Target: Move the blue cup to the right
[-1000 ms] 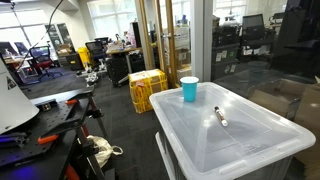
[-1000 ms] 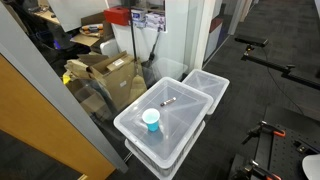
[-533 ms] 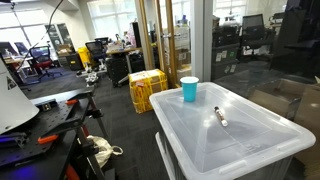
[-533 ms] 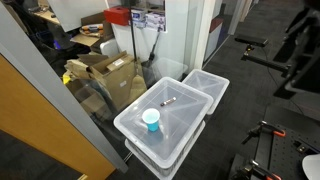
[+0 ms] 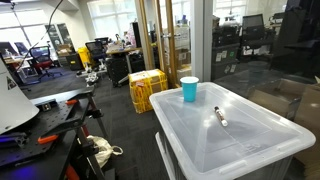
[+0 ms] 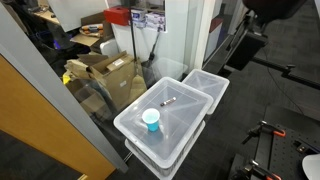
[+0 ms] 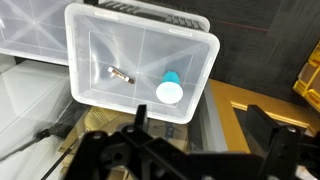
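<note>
- Exterior view, left of centre: yellow crate on the dark floor, beyond the bin.
- Just right of it, the blue cup stands upright, rim up, on the clear bin lid, close to the lid's upper-left corner.
- Further right and lower on the same lid: a thin marker lying flat, apart from the cup, not touching.
- Exterior view, from above, left side: cardboard boxes by a glass partition.
- Centre: blue cup upright on the bin lid, toward the lid's lower-left end; marker up and to the right of it.
- Right of that, a second clear bin sits just beside the first.
- Upper right corner: the dark arm, blurred, well above and apart from the bins.
- Wrist view, left to right: marker mid-lid, then blue cup with its open rim facing the camera, near the lid's right edge.
- Bottom of the wrist view: gripper, a dark out-of-focus shape, holding nothing visible; how far its jaws stand apart I cannot tell.
</note>
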`<state>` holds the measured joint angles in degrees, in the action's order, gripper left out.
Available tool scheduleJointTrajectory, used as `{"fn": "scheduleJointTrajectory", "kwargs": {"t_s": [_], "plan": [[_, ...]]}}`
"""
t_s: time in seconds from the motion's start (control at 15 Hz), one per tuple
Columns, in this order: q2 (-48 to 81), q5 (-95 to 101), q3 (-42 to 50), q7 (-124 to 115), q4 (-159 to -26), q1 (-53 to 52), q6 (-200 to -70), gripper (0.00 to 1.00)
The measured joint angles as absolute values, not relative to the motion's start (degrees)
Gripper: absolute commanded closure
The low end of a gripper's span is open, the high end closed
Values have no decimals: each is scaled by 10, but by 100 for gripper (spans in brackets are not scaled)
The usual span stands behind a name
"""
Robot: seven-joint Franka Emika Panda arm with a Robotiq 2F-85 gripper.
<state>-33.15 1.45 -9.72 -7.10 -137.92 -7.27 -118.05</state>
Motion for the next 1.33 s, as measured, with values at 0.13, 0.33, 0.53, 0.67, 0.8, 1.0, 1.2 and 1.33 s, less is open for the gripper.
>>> {"fn": "scheduleJointTrajectory", "kwargs": {"t_s": [0.13, 0.33, 0.53, 0.67, 0.8, 1.0, 1.2, 1.33], "plan": [[-310, 15, -83, -58, -1386, -68, -1237, 0], [-269, 20, -73, -47, -1393, -57, -1318, 0], [-218, 41, -72, -47, -1394, -45, -1388, 0], [-185, 51, -71, -47, -1394, -40, -1423, 0], [-156, 59, -69, -47, -1393, -35, -1449, 0], [-118, 62, -60, -43, -1387, -32, -1475, 0], [-86, 62, -49, -31, -1378, -28, -1487, 0], [-67, 49, -41, -11, -1369, -28, -1488, 0]]}}
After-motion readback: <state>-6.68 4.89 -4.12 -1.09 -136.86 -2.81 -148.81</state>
